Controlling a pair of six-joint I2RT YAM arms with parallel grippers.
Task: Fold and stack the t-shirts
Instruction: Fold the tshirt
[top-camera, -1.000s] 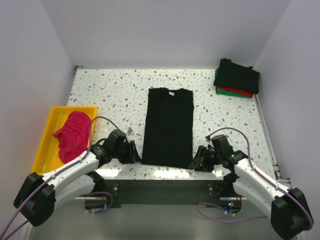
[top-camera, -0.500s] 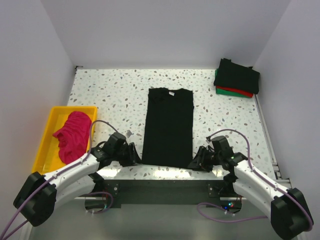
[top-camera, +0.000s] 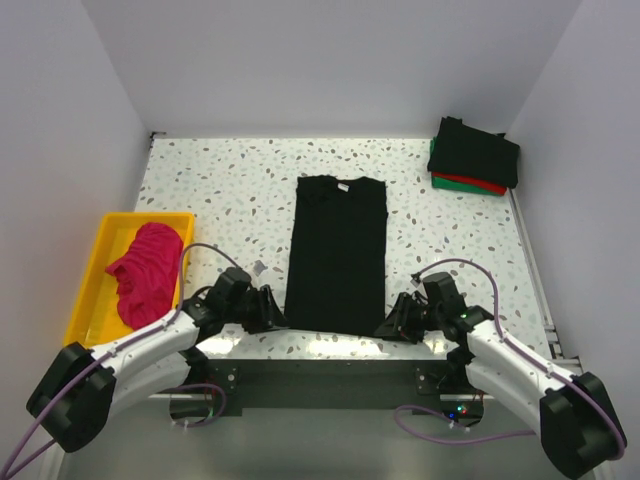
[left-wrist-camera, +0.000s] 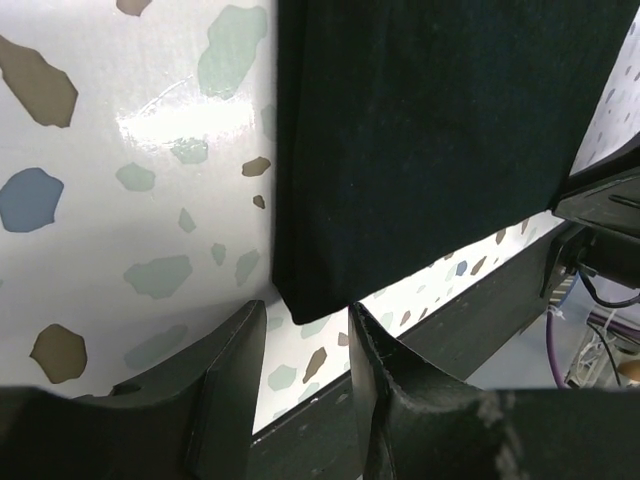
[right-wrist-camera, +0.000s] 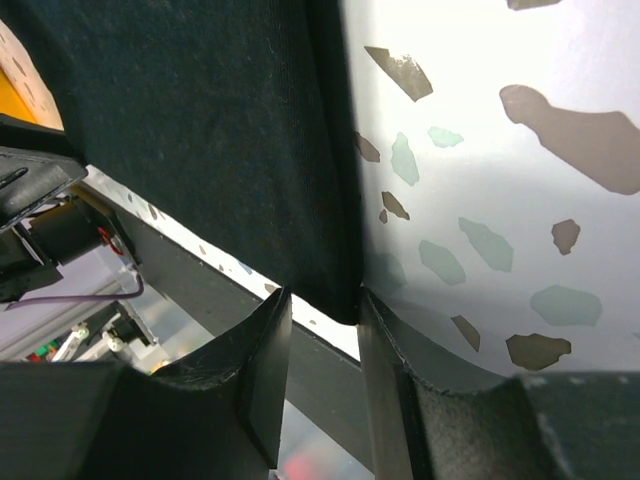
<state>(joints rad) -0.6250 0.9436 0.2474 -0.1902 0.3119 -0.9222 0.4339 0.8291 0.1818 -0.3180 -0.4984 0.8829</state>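
Observation:
A black t-shirt (top-camera: 338, 250), folded into a long narrow rectangle with a small white neck tag at the far end, lies flat mid-table. My left gripper (top-camera: 272, 310) is at its near left corner, open, the corner (left-wrist-camera: 305, 290) just at the fingertips of that gripper (left-wrist-camera: 305, 330). At the near right corner my right gripper (top-camera: 388, 325) stands open, and its jaws straddle the shirt's corner (right-wrist-camera: 335, 290) in the right wrist view (right-wrist-camera: 322, 312). A magenta t-shirt (top-camera: 145, 270) lies crumpled in the tray. Folded black (top-camera: 475, 150), red (top-camera: 470, 183) and green shirts are stacked at the back right.
The yellow tray (top-camera: 95, 260) sits at the left edge of the table. The table's near edge and the dark frame below it (left-wrist-camera: 470, 300) run right beside both grippers. White walls close in the table on three sides.
My left gripper has barely moved at the shirt's near left corner. The right gripper has crept left onto the near right corner and its jaws have narrowed.

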